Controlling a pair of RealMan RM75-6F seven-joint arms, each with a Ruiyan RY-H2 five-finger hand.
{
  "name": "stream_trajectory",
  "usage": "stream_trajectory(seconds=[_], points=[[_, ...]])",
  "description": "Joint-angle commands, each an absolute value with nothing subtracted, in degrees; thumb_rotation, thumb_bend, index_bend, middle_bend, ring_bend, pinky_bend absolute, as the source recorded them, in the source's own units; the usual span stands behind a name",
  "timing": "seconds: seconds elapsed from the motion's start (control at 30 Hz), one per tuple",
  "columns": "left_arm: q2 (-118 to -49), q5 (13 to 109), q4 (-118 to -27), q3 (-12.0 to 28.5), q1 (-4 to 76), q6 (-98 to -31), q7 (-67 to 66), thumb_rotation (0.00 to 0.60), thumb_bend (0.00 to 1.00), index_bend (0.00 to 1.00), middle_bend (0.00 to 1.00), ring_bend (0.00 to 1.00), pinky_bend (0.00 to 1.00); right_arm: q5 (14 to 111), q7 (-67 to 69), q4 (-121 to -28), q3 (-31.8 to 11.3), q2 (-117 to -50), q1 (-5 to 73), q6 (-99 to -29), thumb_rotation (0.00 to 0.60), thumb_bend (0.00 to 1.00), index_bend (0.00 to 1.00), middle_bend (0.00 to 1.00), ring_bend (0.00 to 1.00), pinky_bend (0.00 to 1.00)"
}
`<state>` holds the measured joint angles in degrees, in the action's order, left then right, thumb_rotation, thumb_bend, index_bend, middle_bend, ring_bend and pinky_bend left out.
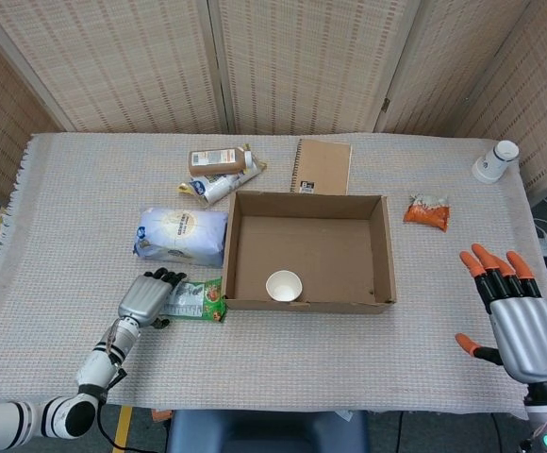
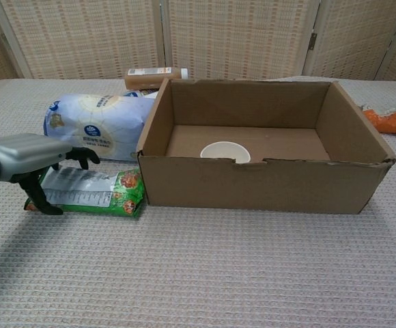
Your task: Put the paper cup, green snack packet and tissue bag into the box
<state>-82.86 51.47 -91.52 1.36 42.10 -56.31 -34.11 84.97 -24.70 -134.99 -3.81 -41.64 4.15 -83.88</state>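
Observation:
The paper cup (image 1: pixel 284 285) (image 2: pixel 224 151) stands upright inside the cardboard box (image 1: pixel 383 247) (image 2: pixel 266 186), near its front wall. The green snack packet (image 1: pixel 198 301) (image 2: pixel 95 193) lies flat on the cloth just left of the box. My left hand (image 1: pixel 145 299) (image 2: pixel 27 158) hovers over the packet's left end, fingers spread above it and thumb down at its near edge, holding nothing. The blue-and-white tissue bag (image 1: pixel 181 234) (image 2: pixel 95 126) lies behind the packet. My right hand (image 1: pixel 517 316) is open at the right table edge, far from the box.
A brown bottle (image 1: pixel 217 160) and a white packet (image 1: pixel 222 185) lie behind the tissue bag. A brown notebook (image 1: pixel 323 167) lies behind the box. An orange snack bag (image 1: pixel 427 211) (image 2: pixel 388 122) and an upright white bottle (image 1: pixel 494 161) sit at the right.

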Motion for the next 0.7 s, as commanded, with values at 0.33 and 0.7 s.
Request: stream_trajectory(seconds=[0.33,0.7], points=[[-87.0,55.8,-86.5,3.0,40.8,-58.5,-28.6,0.6,0.27,0.42,0.5,0.39,0.52,83.3,-25.5,-135.0,-4.1,-42.1,4.8,-83.6,0.6,0.08,0.04,0.0,0.0,0.0],[-85.5,62.5,-87.1,3.6,38.3,-63.8,-27.1,0.6,0.42,0.81,0.93,0.78,0.91,83.3,-25.2,-135.0,-4.1,-42.0,4.7,-84.0,0.6,0.08,0.04,0.0,0.0,0.0]])
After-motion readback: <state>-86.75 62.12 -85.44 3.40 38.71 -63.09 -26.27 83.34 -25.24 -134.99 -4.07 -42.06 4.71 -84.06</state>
